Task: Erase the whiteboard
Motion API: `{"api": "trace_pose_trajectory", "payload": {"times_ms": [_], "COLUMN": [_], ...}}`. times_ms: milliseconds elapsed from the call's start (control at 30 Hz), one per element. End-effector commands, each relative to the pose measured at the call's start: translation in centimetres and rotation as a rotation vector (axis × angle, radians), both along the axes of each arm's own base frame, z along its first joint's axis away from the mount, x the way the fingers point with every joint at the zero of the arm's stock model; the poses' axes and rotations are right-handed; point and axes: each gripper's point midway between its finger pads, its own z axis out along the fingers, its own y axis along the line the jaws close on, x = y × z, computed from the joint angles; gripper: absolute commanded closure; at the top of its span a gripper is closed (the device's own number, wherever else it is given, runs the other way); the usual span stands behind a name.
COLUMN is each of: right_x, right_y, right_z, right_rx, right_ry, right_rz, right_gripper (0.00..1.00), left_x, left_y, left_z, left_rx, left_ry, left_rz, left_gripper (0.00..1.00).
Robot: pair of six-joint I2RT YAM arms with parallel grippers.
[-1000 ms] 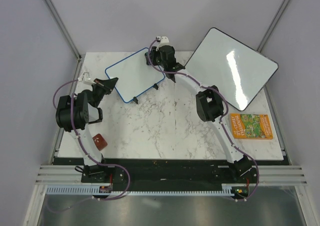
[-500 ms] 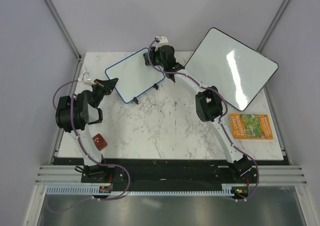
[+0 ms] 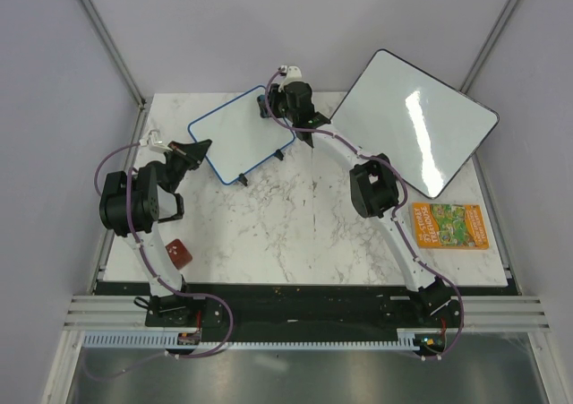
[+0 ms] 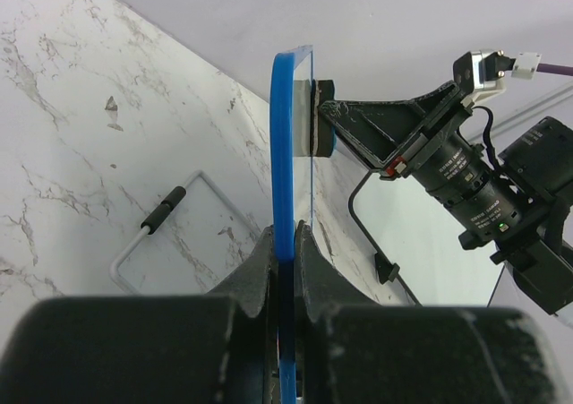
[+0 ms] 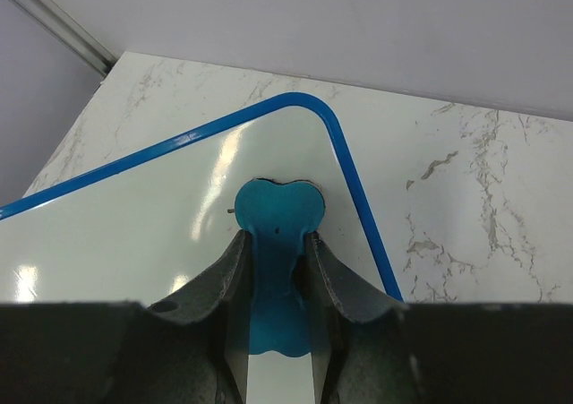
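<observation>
The whiteboard lies upper left of centre in the top view, on the surface. The left hand is clamped on its blue rim at the lower-left edge. The right hand grips a blue eraser, pressed against the board near its upper-right corner.

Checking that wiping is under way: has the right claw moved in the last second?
Yes, slightly: the right claw, gripping the blue eraser, has edged left over the whiteboard, away from the larger black-rimmed board.
</observation>
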Motion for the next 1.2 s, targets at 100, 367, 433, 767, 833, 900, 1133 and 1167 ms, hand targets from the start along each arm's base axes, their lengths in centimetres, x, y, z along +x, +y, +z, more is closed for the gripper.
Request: {"api": "trace_pose_trajectory", "payload": {"times_ms": [100,367,433,767,833,900,1133,1167], "right_x": [-1.7,-3.8,-4.7,-5.6,-5.3,-4.9,-2.5,-2.1], "right_y": [-1.8,-2.8,-2.7,-1.4,-1.2,-1.1,-0.8,-0.7], "right_z": [-5.5,-7.5,-8.0,-7.5,-7.1,-6.5,-2.1,-0.7], "right_rx": [-0.119,-0.196,-0.201,-0.195,-0.176,-0.152,-0.033,0.004], "right_ry": [0.163,0.22,0.243,0.206,0.193,0.177,0.028,-0.025], "right_rz": [-0.006,0.035,0.062,0.066,0.06,0.043,-0.034,-0.046], "right_gripper": [1.0,1.0,1.0,1.0,1.0,1.0,1.0,1.0], "left_x": [-1.8,-1.8,-1.8,-1.7,-1.8,-1.8,-1.8,-1.8], "left_y": [-2.4,-2.4,-2.4,-2.4,-2.5,-2.5,-2.6,-2.6], "left_z": [1.7,1.7,1.7,1.8,1.8,1.7,1.6,1.7], "left_rx": [0.166,0.165,0.164,0.166,0.167,0.165,0.166,0.168], "left_ry": [-0.202,-0.202,-0.201,-0.203,-0.204,-0.202,-0.201,-0.203], "left_rz": [-0.098,-0.1,-0.1,-0.1,-0.101,-0.101,-0.104,-0.104], "left_gripper": [0.98,0.98,0.98,0.98,0.98,0.98,0.98,0.98]}}
